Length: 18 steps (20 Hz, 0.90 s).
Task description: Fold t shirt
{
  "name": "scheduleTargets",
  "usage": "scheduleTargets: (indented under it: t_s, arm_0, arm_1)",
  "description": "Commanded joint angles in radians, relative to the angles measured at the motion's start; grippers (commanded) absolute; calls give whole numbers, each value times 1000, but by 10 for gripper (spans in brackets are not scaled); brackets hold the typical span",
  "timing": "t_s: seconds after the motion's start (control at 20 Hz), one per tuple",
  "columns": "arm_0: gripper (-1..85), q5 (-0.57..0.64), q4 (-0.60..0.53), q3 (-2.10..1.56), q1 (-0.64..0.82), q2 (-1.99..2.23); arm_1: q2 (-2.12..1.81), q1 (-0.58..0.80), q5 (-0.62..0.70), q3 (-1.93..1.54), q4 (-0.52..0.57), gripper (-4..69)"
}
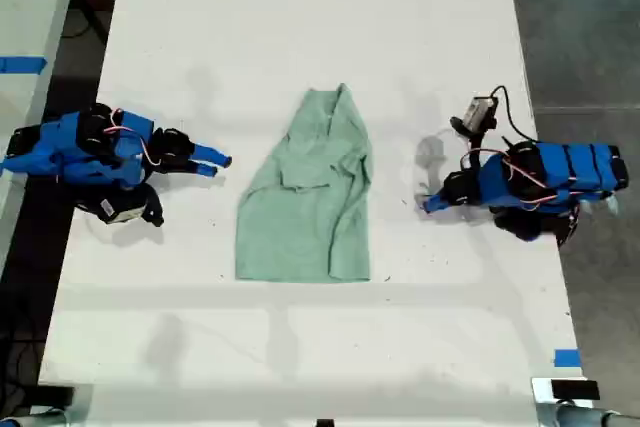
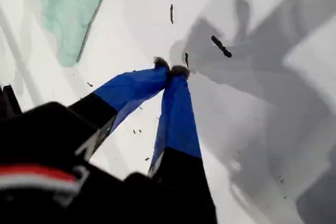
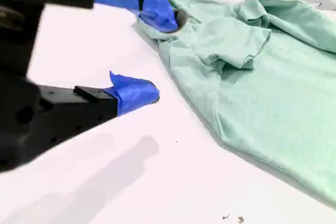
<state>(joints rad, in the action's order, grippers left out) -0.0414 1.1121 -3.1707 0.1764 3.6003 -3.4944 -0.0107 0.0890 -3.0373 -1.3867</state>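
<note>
Shirt [image 1: 305, 202] is a pale mint green, plain, no print. Table [image 1: 300, 27] is white with a few dark specks. Both arms are bright blue with black parts and red-white wires; blue tape [image 1: 566, 357] on the table edge.

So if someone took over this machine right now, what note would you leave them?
The pale mint-green fabric t shirt lies wrinkled in the middle of the white table, partly bunched over itself.
My first hand: shut, empty, apart from the shirt.
My second hand: open, empty, close beside the shirt's edge.
Done: sides turned in, no neat fold yet.
Left: the rest of the folding.
</note>
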Motion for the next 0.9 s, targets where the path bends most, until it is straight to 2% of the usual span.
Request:
scheduleTargets:
  t_s: [0.0,0.2,0.35,0.45,0.55,0.75,0.85]
  arm_0:
    - [0,-29,-120,-49,44,6]
    - [0,-31,-120,-49,44,6]
    - [0,-2,-160,-40,25,6]
    - [-1,-37,-101,97,9,-43]
    - [-1,-92,0,364,-44,-325]
    - [26,-101,183,956,-239,-1121]
    - [40,-92,193,1117,-288,-1408]
  arm_1:
    - [-17,215,51,-21,-29,-10]
    - [-17,215,55,-21,-29,-10]
    - [-17,219,63,-21,-29,-10]
    - [-17,225,64,-21,-29,-10]
    - [-17,229,81,-21,-28,-10]
    - [-17,224,91,-21,-25,-10]
    - [-17,221,98,-21,-25,-10]
